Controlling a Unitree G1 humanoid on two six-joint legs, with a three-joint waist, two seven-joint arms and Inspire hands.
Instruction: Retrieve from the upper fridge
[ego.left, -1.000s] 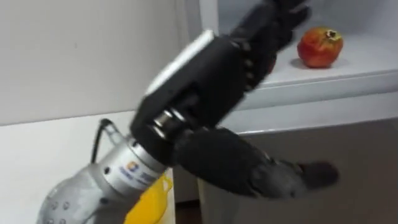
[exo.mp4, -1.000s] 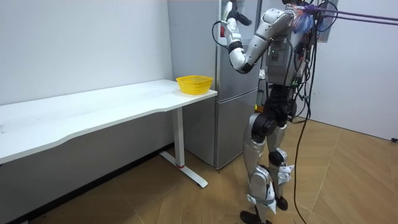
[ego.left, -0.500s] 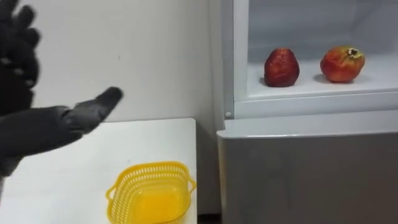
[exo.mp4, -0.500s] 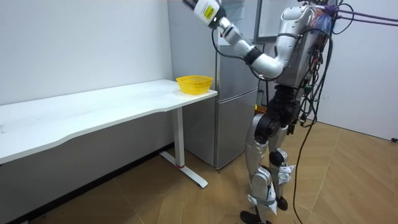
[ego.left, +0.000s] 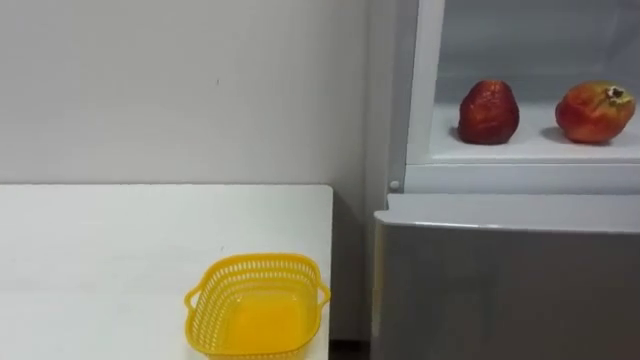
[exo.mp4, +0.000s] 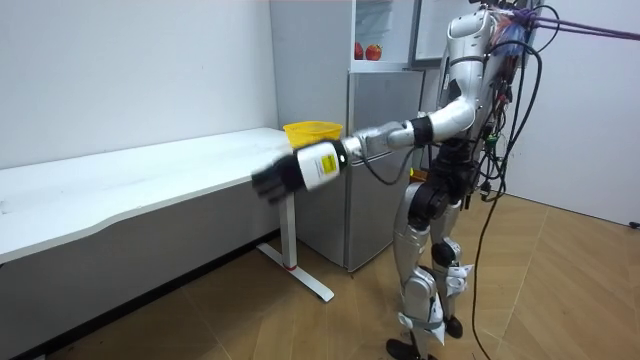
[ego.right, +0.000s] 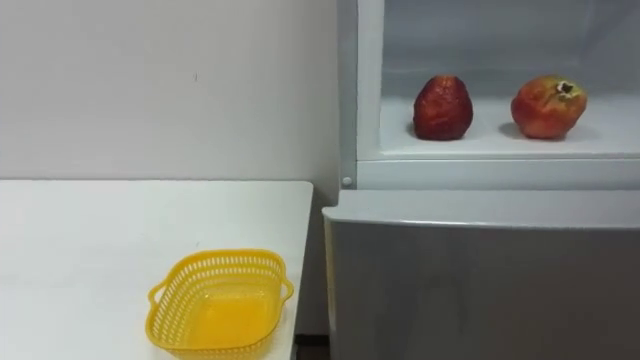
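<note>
Beside fridge (ego.left: 500, 280) — white table (ego.left: 100, 250), yellow basket (ego.left: 258, 318)

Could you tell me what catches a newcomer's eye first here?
A dark red pomegranate and a brighter pomegranate sit apart on the open upper fridge shelf. An empty yellow basket stands on the white table beside the fridge; the left hand reaches out before that table.

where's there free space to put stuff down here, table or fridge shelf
The white table is bare from the yellow basket leftwards and back to the wall, and the basket holds nothing. The fridge shelf is tighter: the dark pomegranate and the brighter pomegranate leave a narrow gap between them and a bare strip in front.
</note>
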